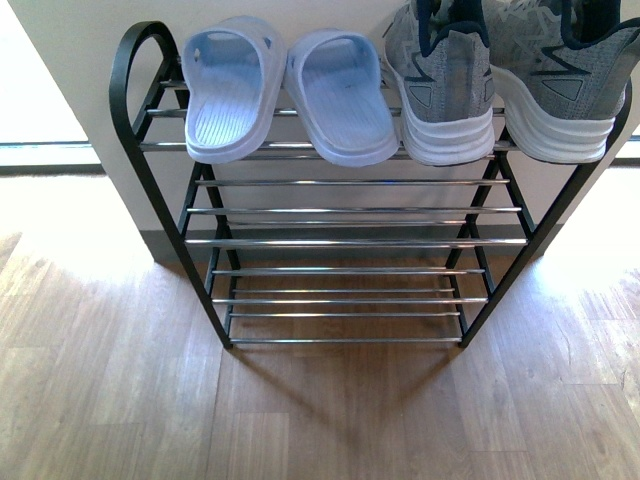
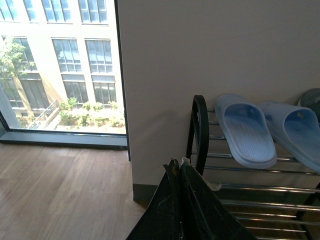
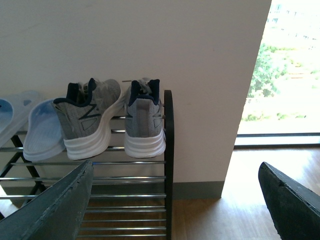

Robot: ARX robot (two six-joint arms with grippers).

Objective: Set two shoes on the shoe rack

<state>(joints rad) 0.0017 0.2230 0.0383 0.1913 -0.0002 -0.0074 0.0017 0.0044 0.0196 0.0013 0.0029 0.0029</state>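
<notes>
On the rack's (image 1: 350,242) top shelf, all four pieces of footwear rest side by side. From the front view's centre, the two pale blue slides (image 1: 290,90) lie at about 11 o'clock, touching each other, heels toward the camera. The two grey sneakers (image 1: 500,80) sit at about 1 o'clock, heels toward the camera and white soles overhanging the front rod. The lower shelves hold nothing that I can see, and neither arm appears in this view.

Judging by how things lie, the placing looks done: both sneakers are on the rack and nothing is in either gripper. What may remain is only for the arms to pull clear, though I cannot tell whether more footwear waits out of frame.

The right wrist view shows what the front view crops: the sneakers' navy collars and full heels, with the outer sneaker just beside the rack's black end post. It also shows the right gripper (image 3: 175,200), its jaws spread wide and holding nothing, well back from the rack.

The left wrist view shows the slides lengthwise, the rack's rounded end loop, a white wall, and a window (image 2: 60,65) onto a building. Its left gripper (image 2: 179,172) has its fingers pressed together with nothing between them, near the rack's end but apart from the slides.
</notes>
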